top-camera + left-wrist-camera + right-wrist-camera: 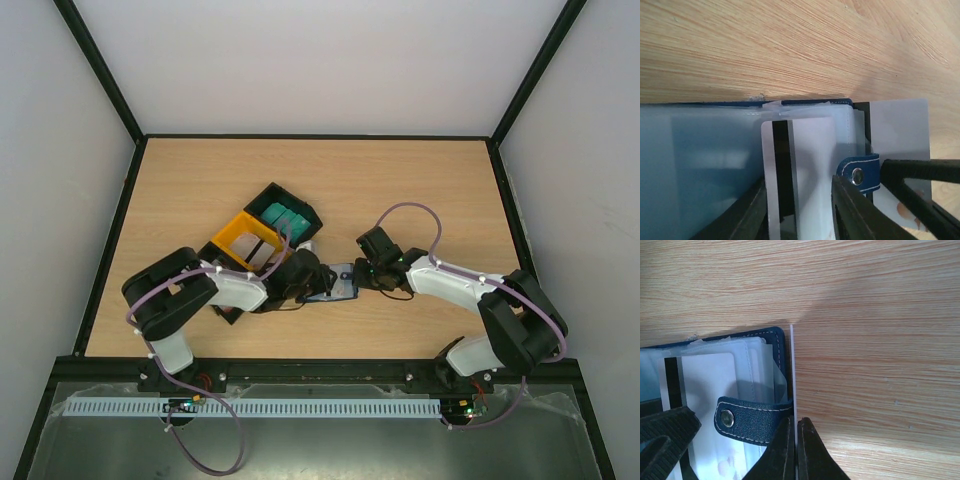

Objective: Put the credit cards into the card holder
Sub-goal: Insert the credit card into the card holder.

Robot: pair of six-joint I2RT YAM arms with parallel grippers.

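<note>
The card holder (780,355) lies open on the surface (875,365) between your two arms. Its clear sleeves (705,150) face up and its snap tab (860,172) is folded over them.

Your left gripper (798,197) has one finger at each long edge of the striped card (810,160). This card lies on the sleeves, with its far end near the far rim of the holder. I cannot tell if the fingers press the card or stand just free of it, nor if the card is inside a pocket.

Your right gripper (795,422) has its fingers clenched flat on the marked card (900,130), a white one with reddish marks. It is just beside the outer edge of the holder.

More teal cards (285,217) wait in the tray (240,225).

I judge that the cards are very light, thin and stiff, with smooth faces that slip easily. You should pinch a card across its faces near one short end, so the other end is free to enter the pocket. A grip on the two long edges can bend the card or let it spring out.

The sleeves look soft and will probably buckle if you push at an angle. The holder is light and may slide on the wood, so you should steady it.
</note>
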